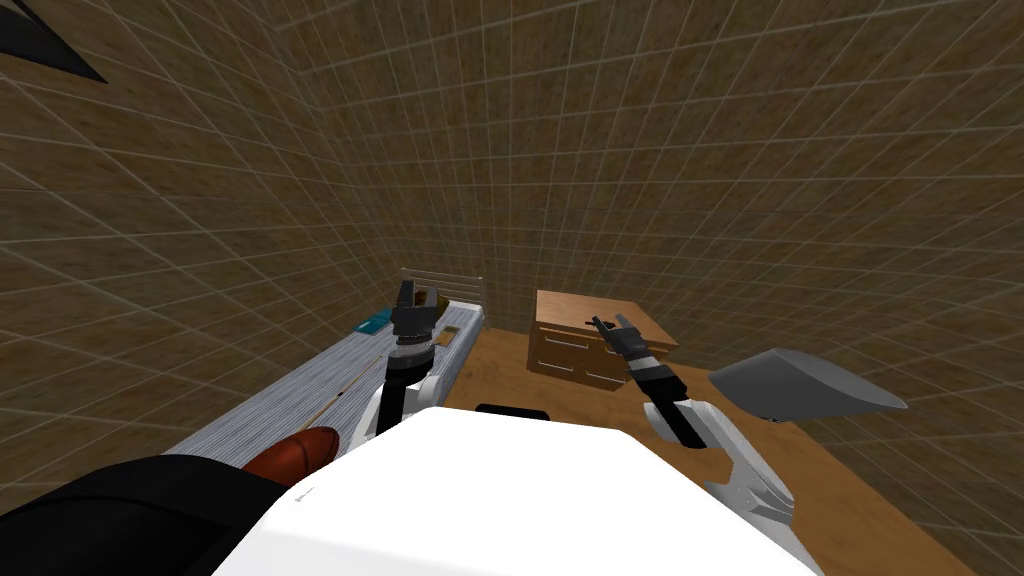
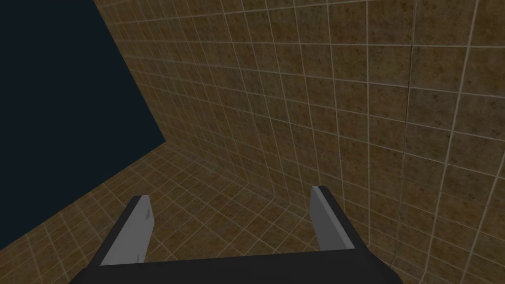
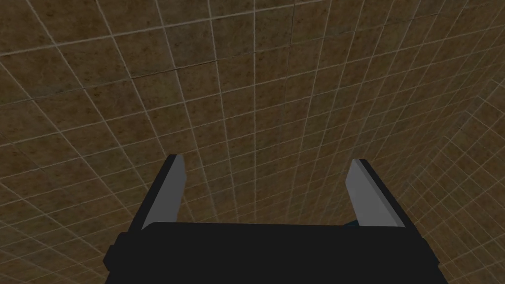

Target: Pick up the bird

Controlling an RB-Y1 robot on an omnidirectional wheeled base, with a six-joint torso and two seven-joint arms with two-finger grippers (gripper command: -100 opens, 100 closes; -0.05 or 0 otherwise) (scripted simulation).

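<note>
Over the bed [image 1: 280,410], far end: left gripper [image 1: 418,292], just in front of the headboard [image 1: 450,281].
Left hand state: its fingers [image 2: 133,231] stand wide apart, and nothing is between them.
Over the dresser [image 1: 560,305]: right gripper [image 1: 610,321], raised above the top.
Right hand state: its fingers [image 3: 165,197] are also wide apart, and they hold nothing.
Far left edge of the bed: teal thing [image 1: 373,322], small and flat, near the headboard.
Far right corner of the bed: tan thing [image 1: 452,335], just beside the left gripper and partly hidden by that arm.
Middle of the bed: stick [image 1: 340,395], thin and pale, lying along the length of the bed.
Near end of the bed, right edge: brown ball [image 1: 295,452], of oval form.
Near left corner: black thing [image 1: 120,510], large, covering the end of the bed; I cannot tell what it is.
Right of the dresser: grey shade [image 1: 800,385], tilted, over the wood floor [image 1: 860,480].
Bird: I cannot tell which of these things is the bird; the teal thing and the tan thing are the small ones on the bed.
</note>
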